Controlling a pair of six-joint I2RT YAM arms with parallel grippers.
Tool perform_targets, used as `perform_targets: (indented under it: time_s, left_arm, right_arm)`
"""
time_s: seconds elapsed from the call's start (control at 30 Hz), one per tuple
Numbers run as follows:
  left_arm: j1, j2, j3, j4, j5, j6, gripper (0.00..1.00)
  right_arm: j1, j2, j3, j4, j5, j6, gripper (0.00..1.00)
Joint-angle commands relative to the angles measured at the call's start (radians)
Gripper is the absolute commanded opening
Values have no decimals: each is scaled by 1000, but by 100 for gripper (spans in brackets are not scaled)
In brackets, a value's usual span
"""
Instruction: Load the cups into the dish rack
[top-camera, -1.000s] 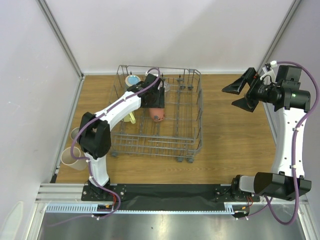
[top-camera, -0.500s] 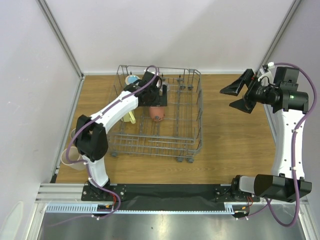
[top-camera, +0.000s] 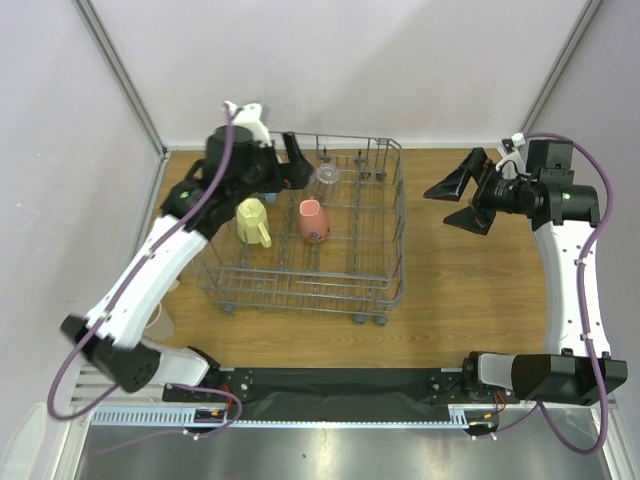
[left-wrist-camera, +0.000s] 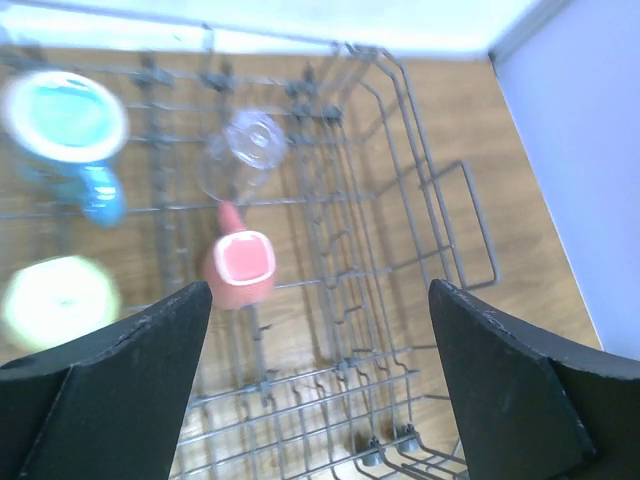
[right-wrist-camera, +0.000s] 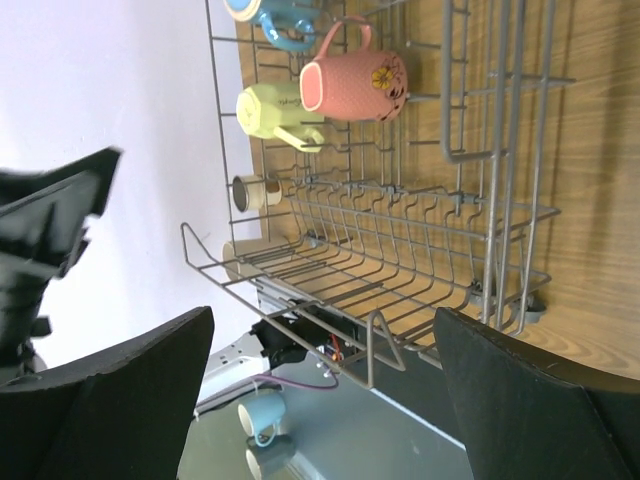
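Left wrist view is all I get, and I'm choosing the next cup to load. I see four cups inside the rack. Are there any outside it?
Observer: Yes. The right wrist view shows a small cream-and-brown cup on the table, past the left side of the rack.
Operator: Just that one?
Observer: No. A beige cup sits beside it, nearer the arm bases.
Operator: Is the other arm free to help?
Observer: The right gripper is open and empty. It hangs over the table, off the rack's right side.
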Motion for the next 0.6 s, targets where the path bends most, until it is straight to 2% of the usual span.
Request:
perform_targets:
  time_s: [0.0,0.1,0.13,0.2,0.23,0.27,0.37,0.43,0.57]
  left_arm:
    - [18,-93,10,-118,-137,18,95]
    - [63,-141,8,-209,-242,7,93]
    - [92,-161,7,-285,-248,-49,91]
    - [235,-173,1,-356,-181,-114,89]
    - [343,-176,-10,-416,-140,-154,88]
    - [391,-179,-22,-436,-94,-166,87]
    - [510,-204,-76,-464,-75,-180,87]
    - [536,-218,-101,-458,-104,-180,88]
    - [539,-219,-110,-467,-248,-200,89]
  right_arm:
    - [28,-17,-2,35,-12,17,100]
    - [49,-15,2,36,-13,16,100]
    - [65,-15,0,35,-13,14,100]
    - [89,-17,-11,36,-9,14,100]
    - [94,-18,-15,38,-7,16,100]
    - [121,-18,-28,42,-6,16,100]
    - [155,-20,-46,59,-3,23,100]
    - [168,-17,-48,68,-4,33,100]
    - [175,0,-2,46,5,13,100]
